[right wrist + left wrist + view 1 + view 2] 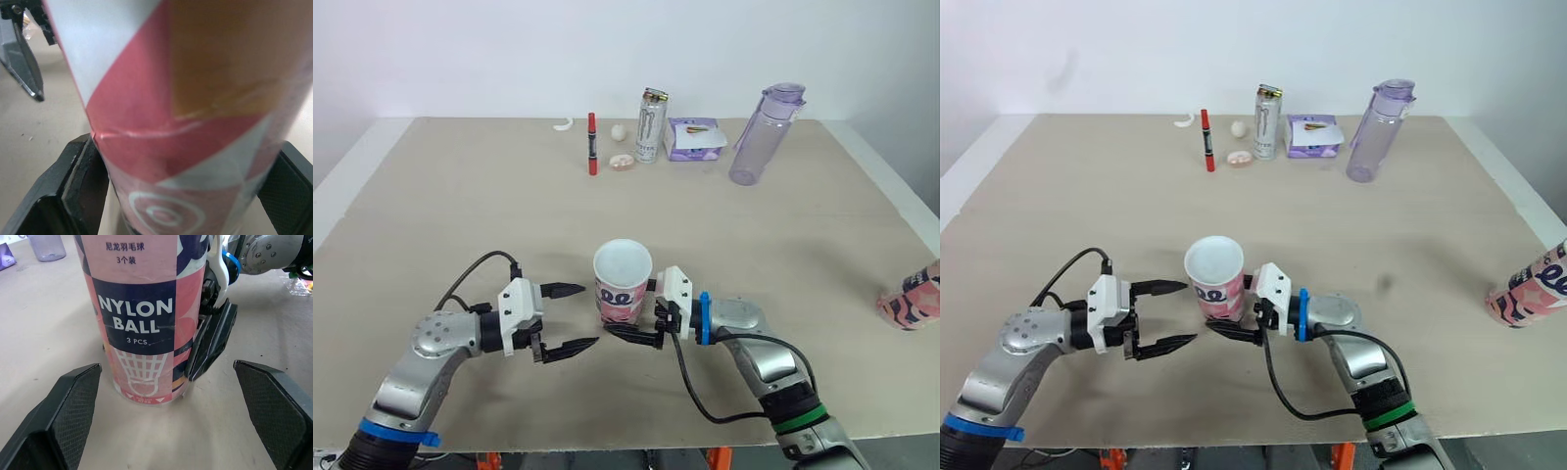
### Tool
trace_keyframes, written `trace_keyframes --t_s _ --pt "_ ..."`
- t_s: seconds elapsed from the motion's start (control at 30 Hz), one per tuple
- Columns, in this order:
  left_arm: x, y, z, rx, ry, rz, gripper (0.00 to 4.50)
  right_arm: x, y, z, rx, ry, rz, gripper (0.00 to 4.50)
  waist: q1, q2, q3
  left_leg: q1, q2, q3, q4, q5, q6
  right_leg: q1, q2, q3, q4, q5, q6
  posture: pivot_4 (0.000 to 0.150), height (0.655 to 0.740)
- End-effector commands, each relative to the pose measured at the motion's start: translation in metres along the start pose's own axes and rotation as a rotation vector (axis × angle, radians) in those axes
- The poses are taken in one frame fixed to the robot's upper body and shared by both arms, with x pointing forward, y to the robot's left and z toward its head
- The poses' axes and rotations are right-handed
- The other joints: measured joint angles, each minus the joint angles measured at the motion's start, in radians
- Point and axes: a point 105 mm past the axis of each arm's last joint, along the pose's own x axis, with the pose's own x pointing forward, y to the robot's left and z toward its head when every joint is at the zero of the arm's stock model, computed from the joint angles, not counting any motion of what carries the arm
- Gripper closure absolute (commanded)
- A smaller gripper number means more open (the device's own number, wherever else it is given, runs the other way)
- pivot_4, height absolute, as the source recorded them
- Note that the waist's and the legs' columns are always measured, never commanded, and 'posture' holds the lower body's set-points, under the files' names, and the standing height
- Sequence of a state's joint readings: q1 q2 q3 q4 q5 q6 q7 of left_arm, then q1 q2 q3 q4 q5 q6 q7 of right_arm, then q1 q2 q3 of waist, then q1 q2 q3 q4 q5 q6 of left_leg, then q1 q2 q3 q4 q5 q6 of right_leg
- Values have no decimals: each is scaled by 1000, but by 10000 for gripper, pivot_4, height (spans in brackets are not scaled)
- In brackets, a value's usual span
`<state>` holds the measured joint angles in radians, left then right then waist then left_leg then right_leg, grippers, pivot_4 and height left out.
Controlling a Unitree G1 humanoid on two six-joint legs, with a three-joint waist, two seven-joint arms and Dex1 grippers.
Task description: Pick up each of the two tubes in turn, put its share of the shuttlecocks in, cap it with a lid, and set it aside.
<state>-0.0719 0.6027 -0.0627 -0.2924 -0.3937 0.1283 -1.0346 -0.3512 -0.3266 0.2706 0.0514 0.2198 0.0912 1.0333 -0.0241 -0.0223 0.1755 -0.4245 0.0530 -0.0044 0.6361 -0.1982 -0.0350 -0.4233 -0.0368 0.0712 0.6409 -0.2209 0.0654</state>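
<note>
My R gripper point(628, 311) is clamped on the upright tube point(623, 284) near its base, close to the table point(460, 215) front edge, w/ bare top toward 12 o'clock. My L gripper point(589, 315) is spread open at its 9 o'clock, not touching. Label reads "NYLON BALL 3 PCS"; 2nd tube point(913, 297) lies at 3 o'clock, at the R edge.

I see one pink-and-navy shuttlecock tube point(623, 285), labelled NYLON BALL, standing upright near the table's point(460, 215) front middle. The second tube point(913, 297) lies at the right edge.
</note>
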Motion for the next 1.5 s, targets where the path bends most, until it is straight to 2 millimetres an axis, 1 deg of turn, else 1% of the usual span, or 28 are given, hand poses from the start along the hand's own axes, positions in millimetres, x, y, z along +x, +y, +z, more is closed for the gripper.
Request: trace_keyframes --t_s 0.03,0.13,0.3,0.37,0.4,0.43,0.47,0.5,0.6,0.77,0.93,0.97,1.03,1.1,1.13,1.17,1.2,1.23,1.27,1.3,1.37,1.4,1.5 --pt "-1 -3 9 40 -24 4 0 10 -6 13 -54 -36 4 1182 0 0 0 0 0 0 0 0 0 0 0 0 0 0 0 1500 7400" --pt "0 -4 7 37 -23 6 0 14 -9 15 -64 -44 2 1182 0 0 0 2 1 0 1 0 0 -1 1 1 4 -2 -3 1500 7400" --pt "-1 -3 7 39 -19 14 0 14 -13 16 -68 -49 8 1182 0 0 0 2 2 0 1 2 0 -1 3 1 6 -1 -5 1500 7400" --pt "-2 -2 6 42 -15 19 0 14 -13 16 -67 -52 11 8254 0 0 0 2 2 0 1 2 0 -1 3 1 6 -1 -5 1500 7400" --pt "-3 -1 6 43 -13 21 0 14 -13 16 -68 -52 12 9191 0 0 0 2 2 0 1 2 0 -1 3 1 6 -1 -5 1500 7400" --pt "-3 -1 5 44 -12 23 0 14 -13 16 -68 -53 12 14424 0 0 0 2 2 0 1 2 0 -1 3 1 6 -1 -5 1500 7400" --pt "-3 0 5 45 -11 24 0 14 -13 16 -71 -54 12 16658 0 0 0 2 2 0 1 2 0 -1 3 1 6 -1 -5 1500 7400" --pt "-3 0 5 48 -10 24 0 14 -13 17 -75 -55 11 17476 0 0 0 2 2 0 1 2 0 -1 3 1 6 -1 -5 1500 7400" --pt "-4 1 6 53 -8 26 0 14 -13 19 -79 -62 8 17476 0 0 0 2 2 0 1 2 0 -1 3 1 6 -1 -5 1500 7400" --pt "-3 2 8 62 -13 27 0 5 -16 25 -92 -67 -25 17476 0 0 0 3 2 0 1 2 0 -1 3 1 6 -1 -5 1500 7400" --pt "3 0 12 58 -36 12 0 -36 -26 36 -93 -66 -171 17476 3 0 0 2 2 0 1 2 0 -1 3 1 6 -1 -5 1500 7400" --pt "6 -1 13 55 -46 3 0 -58 -32 36 -74 -54 -261 17476 3 0 0 2 2 0 1 2 0 0 3 1 6 -2 -4 1500 7400" --pt "14 -1 16 50 -71 -15 0 -118 -46 26 -16 3 -522 17476 9 1 0 2 2 0 1 2 0 0 3 2 6 -2 -4 1500 7400" --pt "20 0 21 44 -97 -24 0 -167 -59 16 22 46 -769 17476 15 1 0 2 1 -3 1 2 0 2 4 2 7 -4 -4 1500 7400" --pt "21 1 22 43 -106 -27 0 -182 -63 13 36 56 -855 17476 13 0 0 2 0 -3 1 2 0 2 4 2 7 -5 -4 1500 7400" --pt "22 1 23 42 -111 -28 0 -191 -64 11 46 61 -905 17476 8 0 0 2 -1 -1 1 2 0 2 4 5 7 -6 -4 1500 7400" --pt "24 0 25 38 -121 -34 0 -214 -71 9 67 66 -1028 17476 8 0 0 1 -2 0 2 2 0 2 4 8 6 -5 -2 1500 7400" --pt "24 0 26 36 -128 -38 0 -229 -73 8 81 67 -1105 17476 1 0 0 1 -2 0 2 2 0 2 4 8 6 -5 -2 1500 7400" --pt "26 -1 27 34 -132 -42 0 -249 -77 5 107 59 -1208 17476 -7 0 0 2 -2 1 2 2 0 2 4 10 6 -4 -2 1500 7400" --pt "26 -2 27 33 -133 -44 0 -262 -78 3 122 59 -1277 17476 -11 1 0 3 -2 1 2 2 0 2 6 12 6 -3 -2 1500 7400" --pt "27 -3 27 32 -133 -48 0 -274 -78 -3 150 66 -1351 17476 -13 1 -1 4 -1 0 2 4 3 2 11 16 7 -1 -3 1500 7400" --pt "27 -4 26 32 -132 -49 0 -277 -78 -6 162 68 -1371 17476 -13 1 -1 4 -1 0 2 4 3 2 12 18 7 -1 -4 1500 7400" --pt "26 -4 25 32 -125 -50 0 -274 -78 -10 195 48 -1373 17476 -20 1 -1 4 -2 0 2 4 3 2 13 21 7 -1 -3 1500 7400"
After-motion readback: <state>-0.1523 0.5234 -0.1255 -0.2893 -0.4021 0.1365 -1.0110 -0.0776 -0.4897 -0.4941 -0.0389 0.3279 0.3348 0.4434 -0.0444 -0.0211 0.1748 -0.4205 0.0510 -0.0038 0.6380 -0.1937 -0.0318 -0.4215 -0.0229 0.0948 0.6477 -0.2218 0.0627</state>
